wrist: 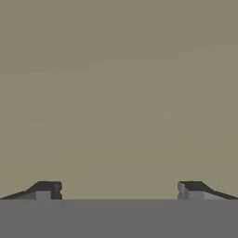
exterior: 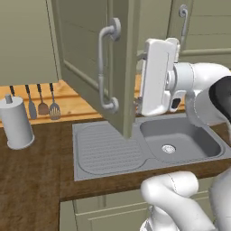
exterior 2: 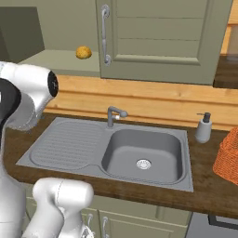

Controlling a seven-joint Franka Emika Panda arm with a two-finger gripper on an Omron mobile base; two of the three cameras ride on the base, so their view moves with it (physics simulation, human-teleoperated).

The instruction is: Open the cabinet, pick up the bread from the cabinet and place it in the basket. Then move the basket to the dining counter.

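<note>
The open cabinet door [exterior: 118,67] is hiding the end effector's tips in the left base view, so what they are facing there cannot be told. In the hand view the end effector [wrist: 119,190] is showing just its two dark tips, spread wide, against a plain olive face too featureless to place. In the right base view the basket [exterior 2: 229,155] is being cut off by the edge at 3 o'clock, leaving one woven corner in sight. The bread [exterior 2: 83,52] at 11 o'clock is appearing too small for detail. The paper towel holder [exterior: 16,122] is standing whole at 9 o'clock, while the utensils [exterior: 43,103] beside it are clear enough to identify.
</note>
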